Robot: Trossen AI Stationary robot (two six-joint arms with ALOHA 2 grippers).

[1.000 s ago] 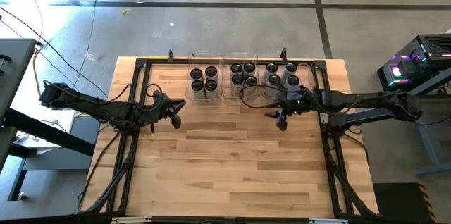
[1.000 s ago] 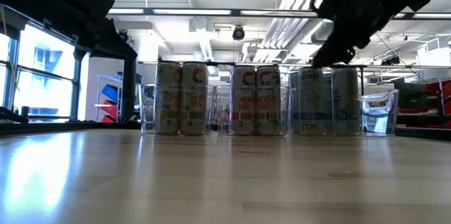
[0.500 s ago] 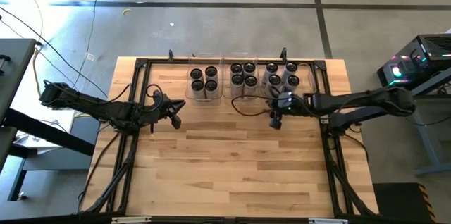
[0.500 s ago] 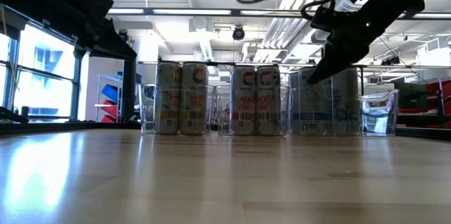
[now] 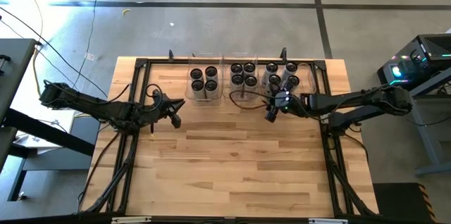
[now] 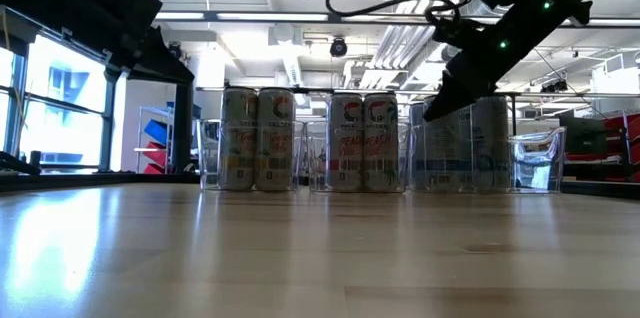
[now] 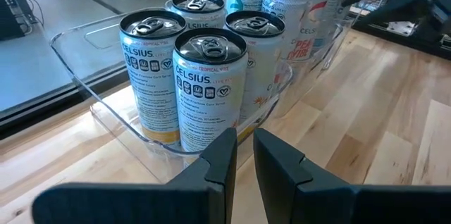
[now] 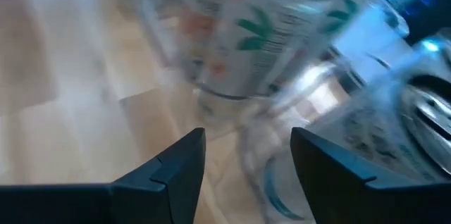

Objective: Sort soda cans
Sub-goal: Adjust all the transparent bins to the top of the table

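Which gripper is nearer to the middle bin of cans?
Right. The right gripper hovers just in front of the right bin, empty; the left gripper waits farther off, beyond the left bin.

table [image 5: 232,160]: wooden | on it: three clear bins [image 5: 204,94] along far edge

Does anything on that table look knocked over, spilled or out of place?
Nothing stands out. The cans stand upright in three clear bins along the table's far edge, with no spill on the wood. The right pincer hangs open just in front of the bins; the left pincer waits off to the side, shut and empty.
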